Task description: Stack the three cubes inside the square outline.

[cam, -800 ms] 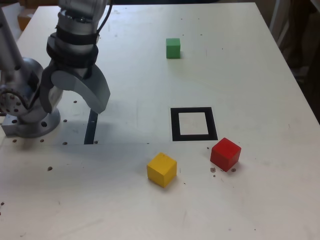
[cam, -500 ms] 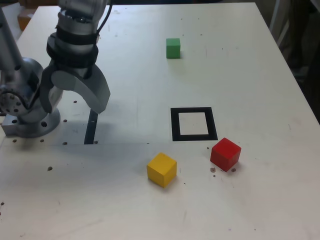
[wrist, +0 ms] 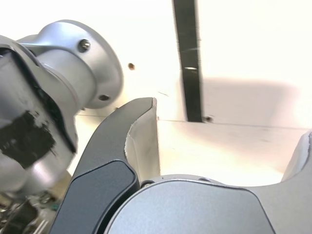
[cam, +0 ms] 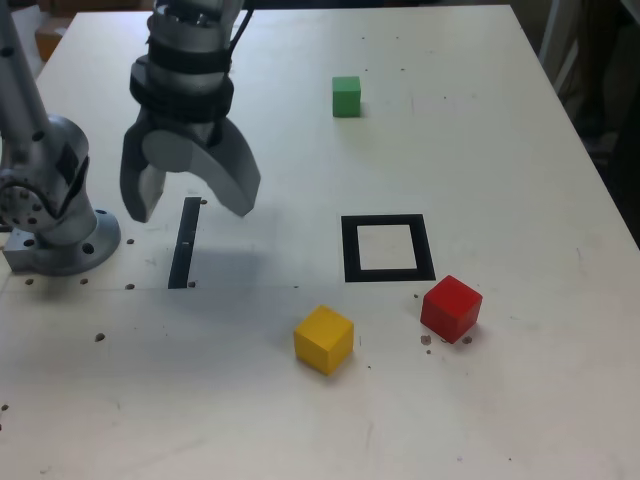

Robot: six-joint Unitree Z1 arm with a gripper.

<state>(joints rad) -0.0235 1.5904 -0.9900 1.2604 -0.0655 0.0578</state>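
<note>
The gripper (cam: 192, 205) hangs with jaws spread wide and empty above the straight black strip (cam: 183, 243), near the arm's base (cam: 55, 215). To begin well, I judge it should travel to one block, centre over it, and square the jaws to flat faces. The yellow cube (cam: 323, 339) and red cube (cam: 451, 308) sit just outside the square outline (cam: 387, 247); the green cube (cam: 346, 96) lies well apart. All are matte, plain-faced blocks on a scuffed white table (cam: 500, 150).
</note>
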